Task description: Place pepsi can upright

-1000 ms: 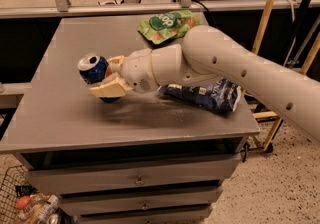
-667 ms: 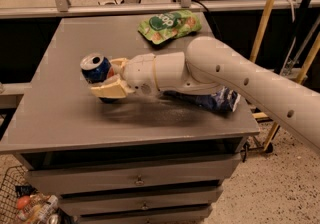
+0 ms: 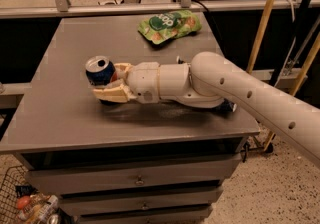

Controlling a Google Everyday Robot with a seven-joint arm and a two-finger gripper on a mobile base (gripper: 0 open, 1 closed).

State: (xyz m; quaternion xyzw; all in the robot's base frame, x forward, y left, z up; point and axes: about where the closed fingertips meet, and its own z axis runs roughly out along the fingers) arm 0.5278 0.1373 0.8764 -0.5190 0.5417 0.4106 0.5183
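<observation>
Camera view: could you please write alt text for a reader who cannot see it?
The gripper of a white robot arm is shut on the pepsi can, its silver top showing, low over a grey table. A green snack bag lies near the table's far edge.

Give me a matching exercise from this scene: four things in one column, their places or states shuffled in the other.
1. pepsi can
2. green bag
3. gripper
4. wire basket

A. on the floor, below the table's front left corner
B. lying near the table's far edge
C. gripped between the fingers, silver top showing
D. low over the table's left half, shut on a can

Pairs: 1-C, 2-B, 3-D, 4-A
</observation>
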